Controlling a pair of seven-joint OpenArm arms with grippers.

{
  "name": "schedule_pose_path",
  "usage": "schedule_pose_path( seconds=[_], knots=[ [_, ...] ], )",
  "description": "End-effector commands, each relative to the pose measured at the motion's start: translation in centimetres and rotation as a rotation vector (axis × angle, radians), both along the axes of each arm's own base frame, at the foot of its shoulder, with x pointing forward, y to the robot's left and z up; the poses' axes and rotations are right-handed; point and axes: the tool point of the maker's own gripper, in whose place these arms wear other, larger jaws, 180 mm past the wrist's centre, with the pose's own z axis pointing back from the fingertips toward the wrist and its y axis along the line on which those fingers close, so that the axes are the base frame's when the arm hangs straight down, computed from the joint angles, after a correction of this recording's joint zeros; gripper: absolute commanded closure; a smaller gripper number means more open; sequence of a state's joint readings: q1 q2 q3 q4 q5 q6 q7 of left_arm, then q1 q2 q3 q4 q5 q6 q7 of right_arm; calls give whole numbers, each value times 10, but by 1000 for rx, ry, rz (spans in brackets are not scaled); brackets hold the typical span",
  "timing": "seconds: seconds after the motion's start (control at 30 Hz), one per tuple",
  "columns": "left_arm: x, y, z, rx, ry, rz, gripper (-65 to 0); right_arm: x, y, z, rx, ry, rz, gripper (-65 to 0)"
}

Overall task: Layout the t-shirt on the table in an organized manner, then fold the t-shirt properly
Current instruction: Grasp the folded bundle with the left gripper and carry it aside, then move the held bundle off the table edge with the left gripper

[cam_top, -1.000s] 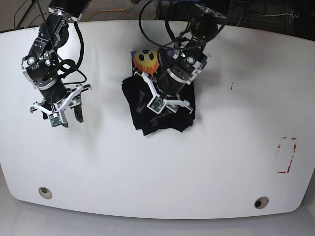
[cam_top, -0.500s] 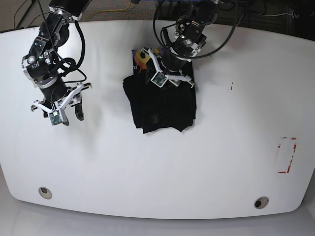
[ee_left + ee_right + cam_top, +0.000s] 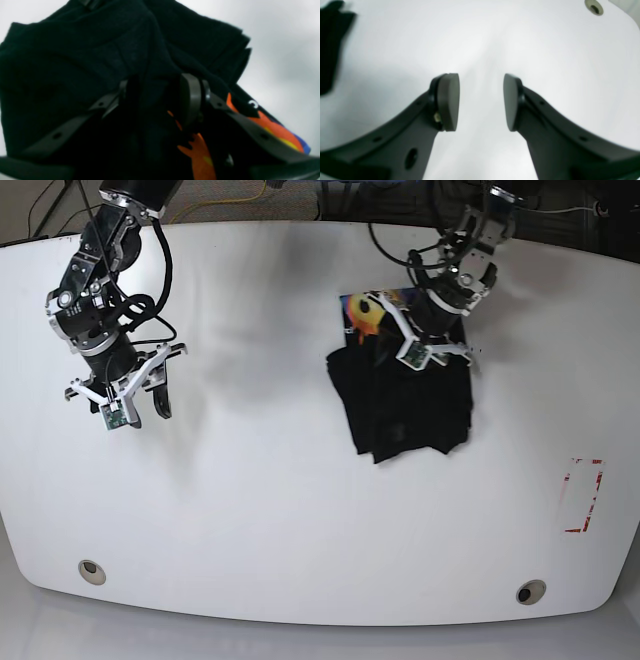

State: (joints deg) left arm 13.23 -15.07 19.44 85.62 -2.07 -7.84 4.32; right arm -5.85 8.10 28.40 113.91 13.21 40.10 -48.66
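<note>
Left gripper (image 3: 160,100): rounded black pads parted on a soft fold of the bunched black t-shirt (image 3: 405,395), right of centre on the glossy white table (image 3: 300,510); right gripper (image 3: 481,101): parted, empty, at left.

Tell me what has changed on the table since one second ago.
The left gripper, part open on the t-shirt, has dragged it to the right in the base view, toward the red mark. The shirt is still bunched, not spread. The right gripper stays open and empty above the bare table, almost in the same place.
</note>
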Motion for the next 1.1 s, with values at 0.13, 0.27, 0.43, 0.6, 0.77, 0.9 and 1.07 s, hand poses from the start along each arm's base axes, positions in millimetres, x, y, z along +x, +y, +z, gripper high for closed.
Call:
schedule_pose_path(
  seconds=[0.13,0.27,0.43,0.6,0.77,0.9,1.07],
  knots=[
    [-31,77,-27,136,155,12,-251,2,-1,11,-4,-41,7,-270],
    [-42,107,-27,159,209,-22,-251,2,0,10,0,-39,7,-270],
    [-55,140,-33,171,286,-33,-251,1,1,10,6,-39,9,-270],
    [-63,175,-33,190,322,-4,-251,1,2,10,7,-39,11,-270],
    [-76,202,-33,219,367,-36,-251,1,1,9,6,-39,10,-270],
    [-85,226,-35,255,406,-45,-251,1,1,9,5,-38,10,-270],
    [-95,249,-36,266,451,-41,-251,1,1,8,5,-34,10,-270]
  ],
)
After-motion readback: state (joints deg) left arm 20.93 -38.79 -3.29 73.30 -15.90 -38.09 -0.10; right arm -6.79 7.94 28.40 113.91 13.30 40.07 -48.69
